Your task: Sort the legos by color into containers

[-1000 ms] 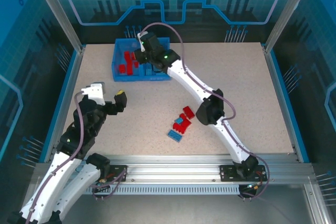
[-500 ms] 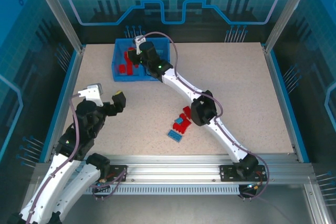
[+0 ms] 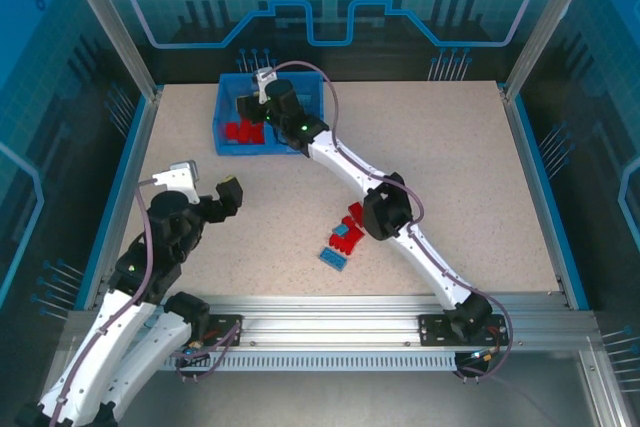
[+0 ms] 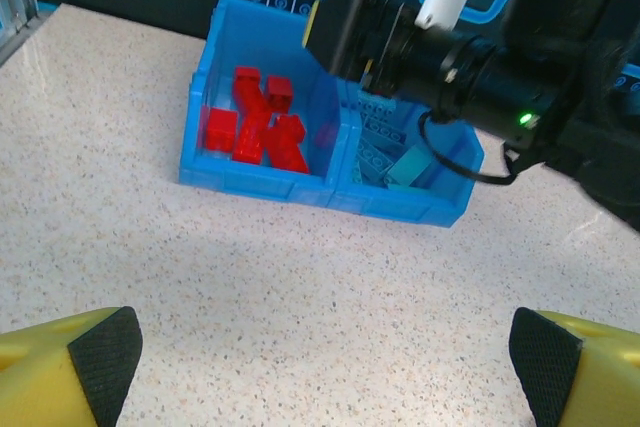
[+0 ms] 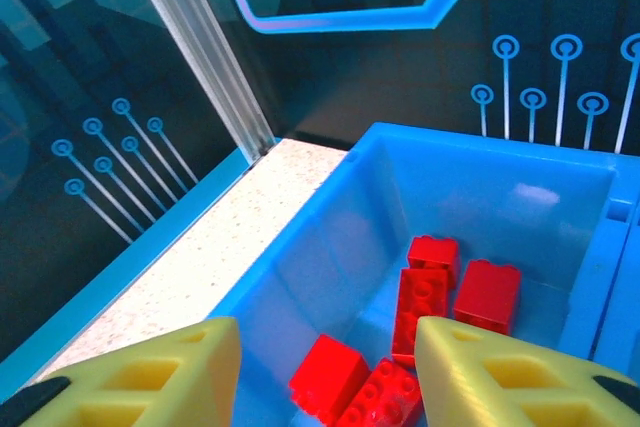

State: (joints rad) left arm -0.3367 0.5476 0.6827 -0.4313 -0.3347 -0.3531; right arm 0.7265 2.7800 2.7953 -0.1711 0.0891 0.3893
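Nearest you, the left gripper point(image 3: 208, 185) hangs over the near-left part of the table point(image 3: 450, 167). Its claw is spread wide with nothing between the pads point(image 4: 100, 352), just bare tabletop under it. Mid-table, a small cluster of loose legos point(image 3: 343, 237) sits on the surface, red and blue mixed. They lie close together, with the elbow of the right arm point(image 3: 385, 215) just beside them and partly covering the red ones on the far side, so you can't get an exact count from above. Far left, the bin point(image 4: 260, 187) sits near the back edge. Its left compartment point(image 3: 225, 107) holds a pile of red bricks point(image 4: 255, 132), some flat and some tipped against each other. Its right compartment point(image 4: 455, 182) holds light blue bricks point(image 4: 405, 165), partly hidden behind the right wrist. The right gripper point(image 3: 255, 109) is over the bin. In its own wrist view you're looking at a slant into the red side. Its fingers point(image 5: 150, 377) stand apart with nothing clamped between them, and red bricks show through the gap on the compartment floor. No brick is touching either finger as far as you can see.
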